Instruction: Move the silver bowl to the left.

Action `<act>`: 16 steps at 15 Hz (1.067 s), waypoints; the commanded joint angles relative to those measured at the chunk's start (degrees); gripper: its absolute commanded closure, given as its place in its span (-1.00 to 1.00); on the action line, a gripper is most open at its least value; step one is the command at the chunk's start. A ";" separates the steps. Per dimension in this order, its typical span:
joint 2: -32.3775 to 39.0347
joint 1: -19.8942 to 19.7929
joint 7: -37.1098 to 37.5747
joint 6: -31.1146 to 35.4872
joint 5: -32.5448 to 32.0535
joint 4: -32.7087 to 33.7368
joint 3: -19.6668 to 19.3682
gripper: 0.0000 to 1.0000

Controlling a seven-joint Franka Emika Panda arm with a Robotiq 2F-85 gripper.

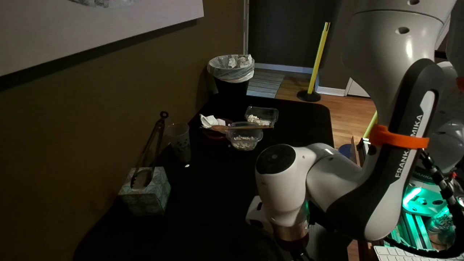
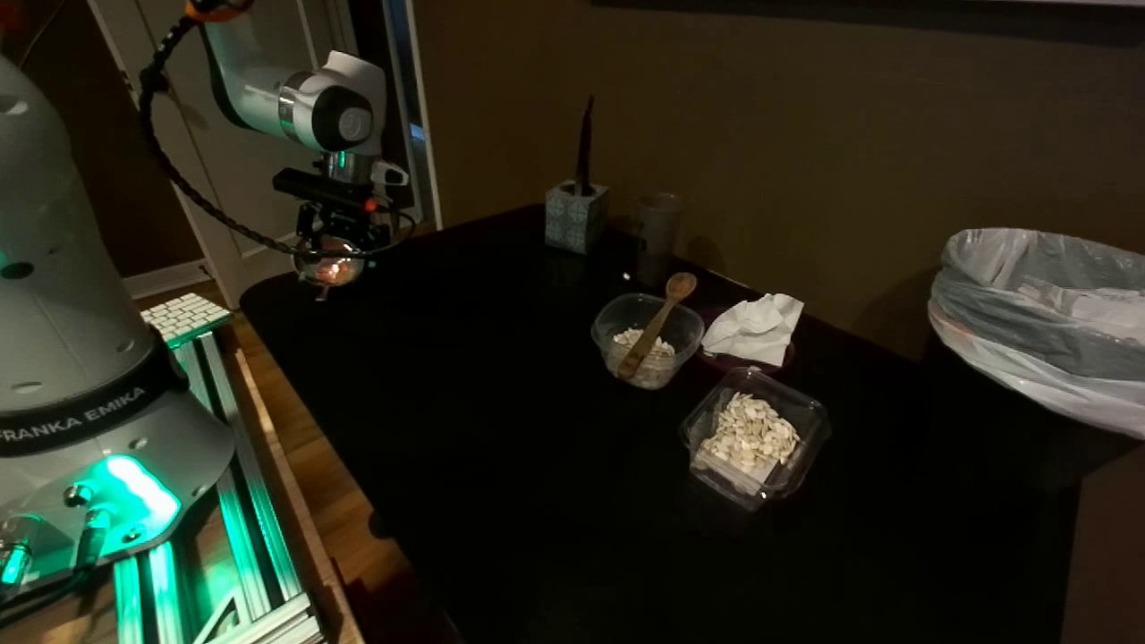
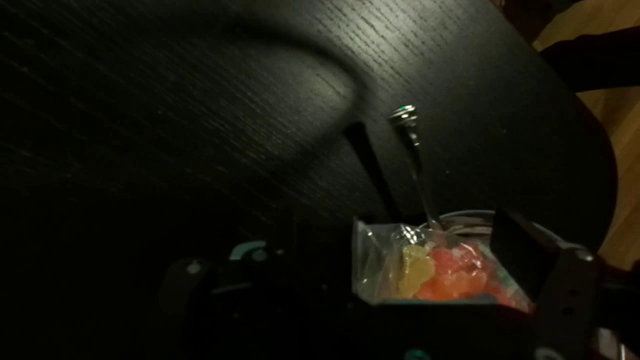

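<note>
Gripper (image 2: 341,240), one: parted. Silver bowl (image 3: 467,219), one, just under it, clear bag (image 3: 452,272) within.

- "FRANK" and "MIKA", split by an orange band (image 1: 398,137), on the black-and-white robot arm link (image 1: 391,163).
- "FRANKA EMIKA" on the black collar (image 2: 89,419) of the rounded grey robot base (image 2: 185,454).

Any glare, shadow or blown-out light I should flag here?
Wrist view: pale glare and a soft, looping shadow on the black table; lower left almost lost in darkness. In an exterior view: bright reflections on the silver bowl. In both exterior views: green base light burning near-white.
</note>
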 commanded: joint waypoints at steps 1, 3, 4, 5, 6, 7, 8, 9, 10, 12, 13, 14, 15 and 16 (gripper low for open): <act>-0.54 -0.95 -1.71 -2.11 1.63 0.25 0.98 -1.00; -0.54 -1.02 -1.82 -2.11 1.89 0.25 1.07 -1.00; -0.54 -1.13 -1.93 -2.13 2.09 0.25 1.15 -1.00; -0.59 -1.23 -2.01 -2.08 2.27 0.20 1.21 -1.00; -0.62 -1.27 -2.04 -1.98 2.37 0.16 1.22 -1.00; -0.59 -1.28 -2.04 -1.98 2.43 0.18 1.20 -1.00; -0.56 -1.24 -1.96 -1.99 2.44 0.20 1.15 -1.00; -0.59 -1.26 -1.97 -1.94 2.47 0.18 1.15 -1.00; -0.60 -1.31 -1.99 -1.93 2.50 0.18 1.15 -1.00; -0.56 -1.41 -2.03 -1.91 2.60 0.20 1.17 -1.00; -0.54 -1.45 -2.04 -1.86 2.69 0.21 1.19 -1.00; -0.55 -1.66 -2.23 -1.68 3.06 0.19 1.39 -1.00; -0.56 -1.96 -2.49 -1.49 3.64 0.19 1.66 -1.00; -0.61 -2.57 -2.90 -1.45 4.78 0.37 2.17 -1.00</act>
